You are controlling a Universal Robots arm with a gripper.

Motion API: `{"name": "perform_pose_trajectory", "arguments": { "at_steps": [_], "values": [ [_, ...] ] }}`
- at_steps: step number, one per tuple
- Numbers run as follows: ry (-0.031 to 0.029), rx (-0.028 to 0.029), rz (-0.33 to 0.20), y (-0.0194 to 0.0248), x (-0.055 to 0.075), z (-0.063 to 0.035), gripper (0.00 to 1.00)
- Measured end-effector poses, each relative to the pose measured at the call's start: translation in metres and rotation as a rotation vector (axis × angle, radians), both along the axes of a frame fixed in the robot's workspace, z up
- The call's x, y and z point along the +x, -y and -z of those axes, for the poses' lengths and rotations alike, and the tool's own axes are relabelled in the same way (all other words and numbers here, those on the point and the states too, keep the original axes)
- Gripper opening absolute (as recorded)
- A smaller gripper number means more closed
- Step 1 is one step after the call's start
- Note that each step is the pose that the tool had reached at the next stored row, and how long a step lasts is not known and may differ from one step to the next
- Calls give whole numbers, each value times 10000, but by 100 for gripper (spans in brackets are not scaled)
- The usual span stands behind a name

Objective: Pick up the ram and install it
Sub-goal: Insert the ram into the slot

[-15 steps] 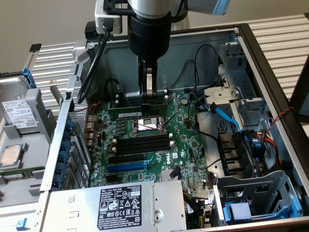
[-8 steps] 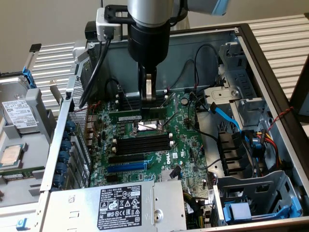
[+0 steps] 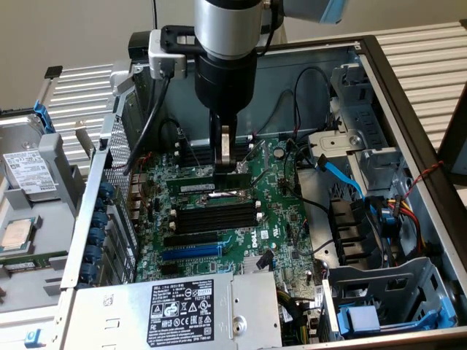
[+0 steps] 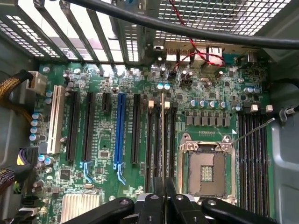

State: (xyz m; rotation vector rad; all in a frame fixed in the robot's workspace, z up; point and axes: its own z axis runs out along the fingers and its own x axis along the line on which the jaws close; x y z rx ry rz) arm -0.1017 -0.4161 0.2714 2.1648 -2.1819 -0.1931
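The ram point(image 3: 204, 187) is a thin green stick with a white label. It hangs level and on edge inside the open computer case, above the motherboard point(image 3: 281, 219). My gripper point(image 3: 233, 168) comes straight down from above and is shut on its top edge. In the wrist view the ram point(image 4: 162, 135) shows edge-on as a thin line running out from my gripper point(image 4: 163, 189). It lines up with the bank of black memory slots point(image 4: 150, 140) beside the bare processor socket point(image 4: 205, 170). I cannot tell whether it touches a slot. The same slots point(image 3: 219, 215) lie just in front of the ram in the exterior view.
A blue expansion slot point(image 4: 120, 135) and longer black slots lie beside the memory bank. A second memory bank point(image 4: 252, 154) sits past the socket. A thick black cable point(image 4: 187, 32) crosses overhead. The power supply point(image 3: 182, 310), drive cage point(image 3: 350, 146) and blue cable point(image 3: 343, 175) crowd the case.
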Motion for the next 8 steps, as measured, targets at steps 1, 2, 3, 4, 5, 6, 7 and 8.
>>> {"name": "perform_pose_trajectory", "arguments": {
  "at_steps": [1, 2, 3, 4, 5, 6, 7, 8],
  "values": [
    [0, -1, 0, 0, 0, 18, 12],
    [1, 0, 2, 0, 0, 38, 12],
    [1, 0, 5, 0, 0, 54, 12],
    [1, 0, 9, 0, 3, 73, 12],
    [2, 0, 17, 0, 13, 91, 12],
    [2, 0, 28, 0, 27, 109, 12],
    [2, 1, 37, 0, 45, 125, 12],
    [2, 1, 48, 0, 62, 143, 12]
  ]
}}
